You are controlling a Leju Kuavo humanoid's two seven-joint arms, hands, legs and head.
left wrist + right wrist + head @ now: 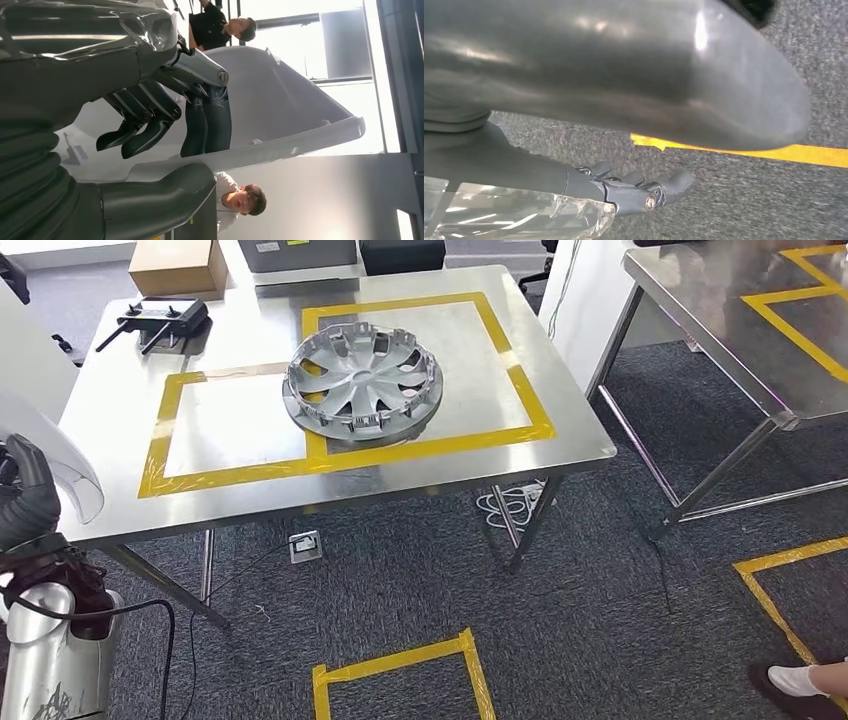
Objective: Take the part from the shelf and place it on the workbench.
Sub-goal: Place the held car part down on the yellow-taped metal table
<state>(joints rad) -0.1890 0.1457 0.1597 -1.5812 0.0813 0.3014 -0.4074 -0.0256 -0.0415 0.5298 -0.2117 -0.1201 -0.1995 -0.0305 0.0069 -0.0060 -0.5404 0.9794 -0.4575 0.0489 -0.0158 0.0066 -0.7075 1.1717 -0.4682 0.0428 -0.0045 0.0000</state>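
Looks like the carry-over step: left hand grasping the white curved plastic panel, dark fingers on one face and the thick grey thumb under the rim. Panel held up just off the near left corner of the shiny steel counter, not yet over it. Right hand hanging above the grey carpet, fingers stretched out, nothing in them.

To do it well, probably: bring the panel in level over the left yellow-taped rectangle, since the silver spoked hubcap already sits across the line between the two boxes. Best to keep well clear of that hubcap, lower until the rim touches steel, and only then let go. Grip seems close to one edge, so might tip if rushed.
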